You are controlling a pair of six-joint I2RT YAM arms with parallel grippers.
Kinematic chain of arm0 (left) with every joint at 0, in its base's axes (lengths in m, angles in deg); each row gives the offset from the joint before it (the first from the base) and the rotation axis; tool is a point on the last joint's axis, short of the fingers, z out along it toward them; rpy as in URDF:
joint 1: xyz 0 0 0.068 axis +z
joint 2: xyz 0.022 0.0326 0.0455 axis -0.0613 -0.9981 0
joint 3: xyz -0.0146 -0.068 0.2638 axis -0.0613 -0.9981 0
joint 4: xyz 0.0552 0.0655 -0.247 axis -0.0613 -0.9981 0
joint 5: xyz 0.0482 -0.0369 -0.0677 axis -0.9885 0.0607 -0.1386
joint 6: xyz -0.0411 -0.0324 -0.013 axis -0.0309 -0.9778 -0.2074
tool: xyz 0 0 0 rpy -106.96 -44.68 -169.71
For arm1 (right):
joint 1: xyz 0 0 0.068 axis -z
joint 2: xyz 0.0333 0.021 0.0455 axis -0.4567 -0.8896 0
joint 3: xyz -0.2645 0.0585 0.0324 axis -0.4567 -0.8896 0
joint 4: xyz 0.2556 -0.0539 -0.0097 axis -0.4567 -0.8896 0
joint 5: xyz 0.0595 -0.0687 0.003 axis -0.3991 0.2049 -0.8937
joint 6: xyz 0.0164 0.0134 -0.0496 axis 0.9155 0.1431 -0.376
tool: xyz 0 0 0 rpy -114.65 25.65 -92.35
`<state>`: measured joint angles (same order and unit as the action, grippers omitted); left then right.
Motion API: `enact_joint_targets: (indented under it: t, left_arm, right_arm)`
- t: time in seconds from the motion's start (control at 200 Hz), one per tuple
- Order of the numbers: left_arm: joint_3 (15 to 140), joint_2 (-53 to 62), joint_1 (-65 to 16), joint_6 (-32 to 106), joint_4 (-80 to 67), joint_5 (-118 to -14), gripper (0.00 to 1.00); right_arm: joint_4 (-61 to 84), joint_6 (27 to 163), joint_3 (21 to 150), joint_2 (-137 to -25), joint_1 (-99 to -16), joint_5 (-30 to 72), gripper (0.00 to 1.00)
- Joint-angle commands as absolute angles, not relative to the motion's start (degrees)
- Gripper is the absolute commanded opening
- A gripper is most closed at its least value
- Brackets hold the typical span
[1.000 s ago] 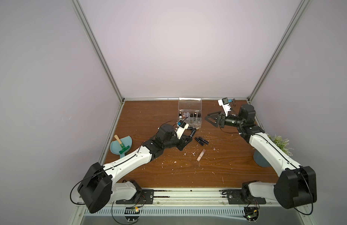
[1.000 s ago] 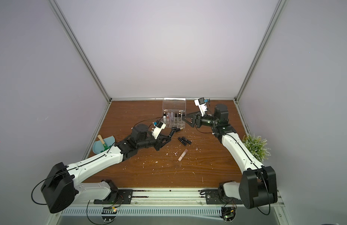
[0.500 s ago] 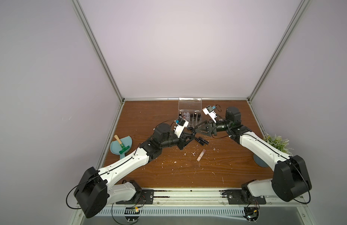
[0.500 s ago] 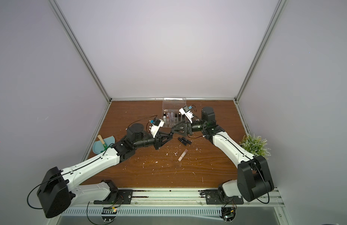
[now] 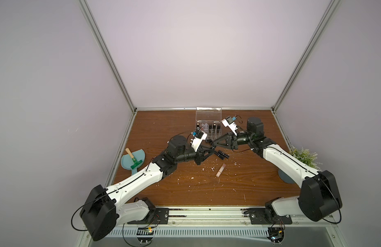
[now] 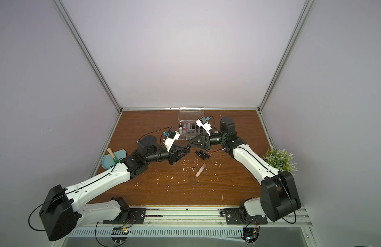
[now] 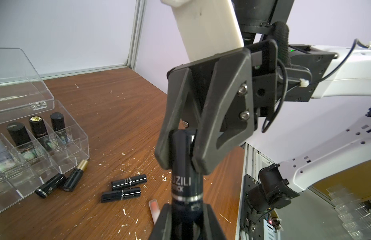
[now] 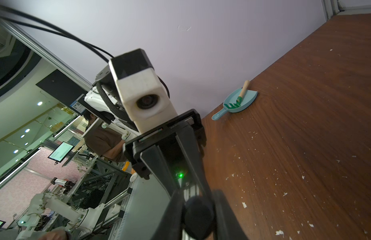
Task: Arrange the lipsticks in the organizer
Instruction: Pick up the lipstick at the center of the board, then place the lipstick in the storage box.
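- A beige-pink lipstick (image 5: 220,170) is lying alone on the wooden table (image 5: 185,188), nearest the arm bases.
- Just beyond it, two black lipsticks (image 5: 222,154) are lying side by side.
- Above the table, the left gripper (image 7: 186,208) is clamping one end of a black lipstick (image 7: 185,187), and the right gripper (image 7: 182,162) is pinching the opposite end, its fingers narrowed onto the tube.
- A black tube (image 7: 49,186) and a gold-capped one (image 7: 74,177) are lying just beside the front wall of the organizer (image 7: 78,147).
- Farthest back, several lipsticks (image 7: 38,126) are standing upright in its rear compartments, the lid (image 7: 16,79) standing open.
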<state>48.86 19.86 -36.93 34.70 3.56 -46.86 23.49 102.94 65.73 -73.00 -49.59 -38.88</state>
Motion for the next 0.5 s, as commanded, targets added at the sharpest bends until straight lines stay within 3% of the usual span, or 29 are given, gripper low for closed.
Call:
enact_joint_targets:
  t: [0.0,0.11,0.22,0.39,0.495]
  left_arm:
    - [49.01,20.36,-36.03,35.45,2.66,-49.01,0.29]
    - [49.21,21.12,-36.04,35.73,0.95,-51.83,0.55]
    - [49.19,22.76,-36.03,36.05,-2.57,-57.74,0.74]
    - [47.19,27.88,-36.03,36.52,-5.21,-64.99,0.77]
    - [46.13,30.93,-36.01,36.70,-5.82,-67.70,0.77]
  right_arm:
    - [23.99,102.87,68.67,-71.65,-50.14,-41.28,0.17]
    - [23.79,102.69,69.52,-71.74,-50.03,-39.47,0.11]
    - [22.75,101.93,71.05,-72.83,-49.83,-35.55,0.08]
    - [21.73,100.93,74.19,-77.76,-49.59,-26.88,0.04]
    - [17.88,97.23,77.52,-81.58,-49.59,-16.01,0.04]
